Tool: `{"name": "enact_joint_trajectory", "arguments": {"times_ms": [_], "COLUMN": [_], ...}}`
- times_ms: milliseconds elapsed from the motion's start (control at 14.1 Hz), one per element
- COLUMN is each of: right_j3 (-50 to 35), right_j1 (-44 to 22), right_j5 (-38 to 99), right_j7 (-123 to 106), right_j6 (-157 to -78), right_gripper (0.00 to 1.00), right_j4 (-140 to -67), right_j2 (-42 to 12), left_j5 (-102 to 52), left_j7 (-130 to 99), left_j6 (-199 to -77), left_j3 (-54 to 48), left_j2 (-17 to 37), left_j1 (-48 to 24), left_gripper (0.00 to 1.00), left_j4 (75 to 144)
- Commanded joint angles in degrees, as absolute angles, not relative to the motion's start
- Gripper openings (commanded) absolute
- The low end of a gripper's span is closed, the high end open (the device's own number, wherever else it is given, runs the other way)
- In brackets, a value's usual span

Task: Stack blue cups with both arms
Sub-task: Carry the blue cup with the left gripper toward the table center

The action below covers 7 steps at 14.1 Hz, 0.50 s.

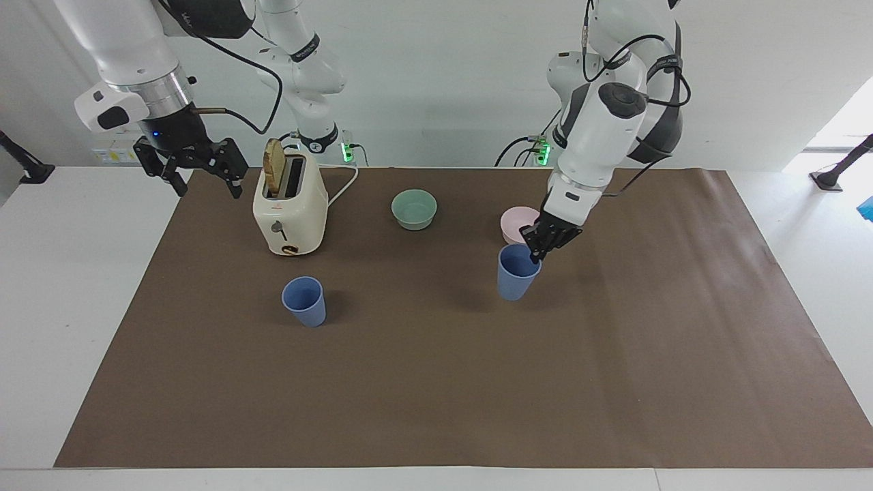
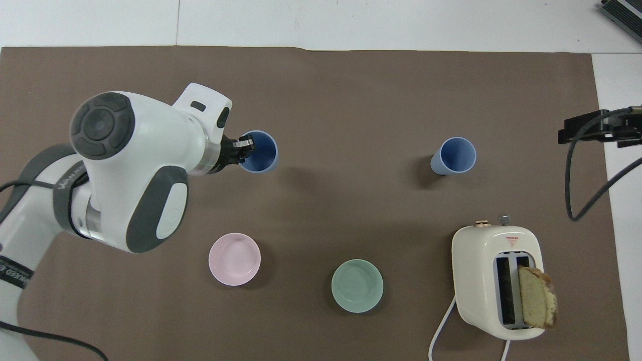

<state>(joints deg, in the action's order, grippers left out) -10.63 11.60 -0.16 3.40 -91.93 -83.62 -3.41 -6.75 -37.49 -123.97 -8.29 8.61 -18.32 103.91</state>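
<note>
My left gripper (image 1: 538,254) (image 2: 244,151) is shut on the rim of one blue cup (image 1: 516,275) (image 2: 262,158). It holds the cup upright well above the brown mat, close to the pink bowl. The other blue cup (image 1: 304,301) (image 2: 454,155) stands upright on the mat, farther from the robots than the toaster. My right gripper (image 1: 208,189) (image 2: 582,129) hangs open and empty in the air over the mat's edge at the right arm's end, beside the toaster, and waits there.
A cream toaster (image 1: 290,211) (image 2: 496,281) with a bread slice (image 1: 273,167) in one slot stands near the right arm. A green bowl (image 1: 414,209) (image 2: 357,286) and a pink bowl (image 1: 513,223) (image 2: 234,258) sit near the robots. The brown mat (image 1: 436,395) covers the table.
</note>
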Motion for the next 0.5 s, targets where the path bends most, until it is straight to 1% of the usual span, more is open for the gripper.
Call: {"name": "enact_joint_trajectory", "arguments": {"times_ms": [0,425], "right_j3": [-10.90,-10.90], "right_j1": [12.48,12.39], "right_j5": [1.14,1.14], "right_j7": [1.76,2.20], "right_j6": [-92.55,-93.34], "right_gripper": [1.00,1.00], "right_j4": [-85.69,-85.78], "right_j2": [-1.85,-1.85], "left_j5": [-7.38,-6.86], "left_j7": [-39.99,-39.73], "left_j6": [-128.84,-131.66], "left_j3": [-7.21,-7.12], "left_j2": [11.68,15.81], "left_j1": [-21.88,-24.69], "left_gripper": [0.00,0.00], "left_j4": [103.97,104.15]}}
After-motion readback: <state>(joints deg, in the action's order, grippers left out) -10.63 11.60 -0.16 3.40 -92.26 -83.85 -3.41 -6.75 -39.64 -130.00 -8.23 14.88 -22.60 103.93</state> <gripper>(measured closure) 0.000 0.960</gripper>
